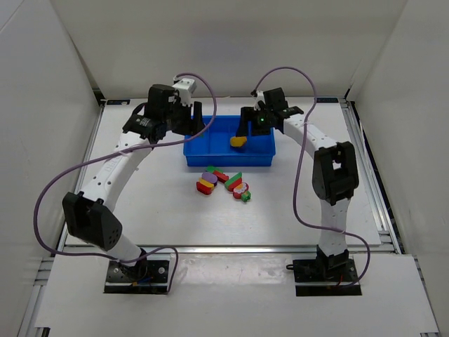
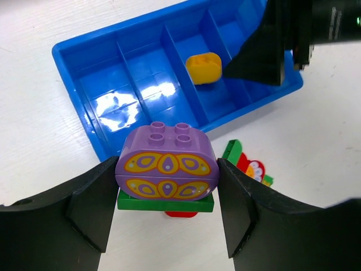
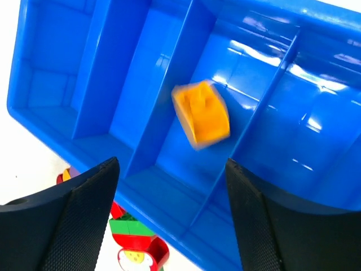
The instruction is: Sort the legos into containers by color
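My left tool (image 2: 166,172) is clenched on a purple oval plastic lego piece (image 2: 166,155) with yellow petal markings. Its pads press both ends of the piece, and a flat green plate (image 2: 166,202) shows just under it. The tool hangs near the left end of the shallow bright-blue plastic tray (image 1: 228,162). My right tool (image 3: 172,165) stands released over the tray, with nothing between its pads. Below it a blurred yellow plastic piece (image 3: 202,116) is in the third compartment from the left. The other red, green, yellow and purple pieces (image 1: 224,181) lie on the white bench (image 1: 280,210), just in front of the tray.
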You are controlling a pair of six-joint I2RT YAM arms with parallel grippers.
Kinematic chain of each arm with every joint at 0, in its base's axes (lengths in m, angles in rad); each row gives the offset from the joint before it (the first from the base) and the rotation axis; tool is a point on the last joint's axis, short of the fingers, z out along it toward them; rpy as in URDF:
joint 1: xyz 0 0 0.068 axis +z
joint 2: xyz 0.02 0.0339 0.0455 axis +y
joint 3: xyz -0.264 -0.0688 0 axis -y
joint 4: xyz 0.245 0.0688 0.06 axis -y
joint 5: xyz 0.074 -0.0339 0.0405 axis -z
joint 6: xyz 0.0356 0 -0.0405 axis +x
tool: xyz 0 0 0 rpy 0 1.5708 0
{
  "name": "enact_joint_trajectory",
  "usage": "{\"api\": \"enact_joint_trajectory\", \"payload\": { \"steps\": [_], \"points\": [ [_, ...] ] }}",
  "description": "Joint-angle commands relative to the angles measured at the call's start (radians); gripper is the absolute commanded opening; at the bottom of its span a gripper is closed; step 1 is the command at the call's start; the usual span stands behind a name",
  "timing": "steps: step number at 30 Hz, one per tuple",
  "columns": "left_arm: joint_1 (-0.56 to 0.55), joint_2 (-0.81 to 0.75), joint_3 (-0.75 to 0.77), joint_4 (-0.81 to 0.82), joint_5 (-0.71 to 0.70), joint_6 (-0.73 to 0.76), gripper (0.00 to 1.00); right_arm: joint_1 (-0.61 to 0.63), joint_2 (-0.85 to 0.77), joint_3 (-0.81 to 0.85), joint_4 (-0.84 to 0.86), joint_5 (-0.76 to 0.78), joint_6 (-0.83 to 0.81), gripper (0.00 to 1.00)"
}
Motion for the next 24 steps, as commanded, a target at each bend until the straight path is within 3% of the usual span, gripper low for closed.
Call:
{"api": "enact_joint_trajectory", "payload": {
  "steps": [1,4,10,14,19,24],
  "points": [
    [0.023,0.012,0.053,0.006,0.051,-0.098,0.31,-0.003,-0.141,-0.055,0.054,0.016,-0.027,0.80],
    [0.052,0.026,0.059,0.008,0.057,-0.194,0.30,0.014,-0.211,-0.132,0.085,0.039,-0.027,0.80],
    [0.125,0.056,0.062,0.010,0.101,-0.481,0.15,0.104,-0.434,-0.290,0.213,0.113,-0.004,0.80],
    [0.148,0.087,0.077,0.013,0.129,-0.583,0.10,0.190,-0.524,-0.365,0.287,0.222,0.011,0.80],
    [0.149,0.118,0.128,0.010,0.114,-0.665,0.12,0.273,-0.518,-0.339,0.281,0.325,0.104,0.81],
    [0.151,0.141,0.160,0.000,0.049,-0.719,0.10,0.285,-0.461,-0.273,0.244,0.415,0.344,0.81]
  ]
}}
